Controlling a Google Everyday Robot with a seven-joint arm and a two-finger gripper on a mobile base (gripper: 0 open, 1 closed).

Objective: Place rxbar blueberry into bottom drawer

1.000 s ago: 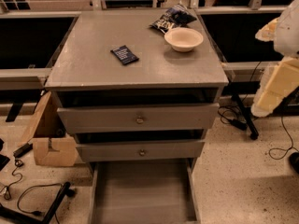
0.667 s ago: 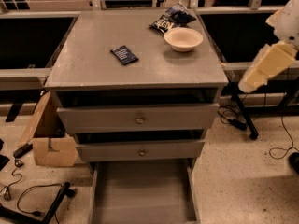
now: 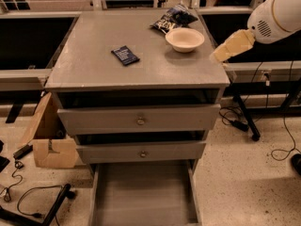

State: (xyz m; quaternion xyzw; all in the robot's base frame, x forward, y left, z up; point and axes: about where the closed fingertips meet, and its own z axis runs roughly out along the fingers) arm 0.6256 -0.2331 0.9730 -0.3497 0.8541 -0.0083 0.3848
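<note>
The rxbar blueberry (image 3: pixel 125 55) is a small flat navy wrapper with white lettering. It lies on the grey cabinet top (image 3: pixel 94 69), left of centre. The bottom drawer (image 3: pixel 143 197) is pulled out below the two upper drawers and shows a plain grey floor. My arm reaches in from the upper right. Its gripper (image 3: pixel 221 54) hangs over the cabinet's right edge, just right of the bowl and well to the right of the bar, holding nothing that I can see.
A cream bowl (image 3: pixel 185 39) and a glossy blue-and-white snack bag (image 3: pixel 170 18) sit at the back right of the top. Two upper drawers with brass knobs (image 3: pixel 140 121) are partly open. A cardboard box (image 3: pixel 49 140) and cables lie on the floor at left.
My arm has swung to the left, from beside the cabinet's right side to over its right edge near the bowl. The bar and drawers have not moved.
</note>
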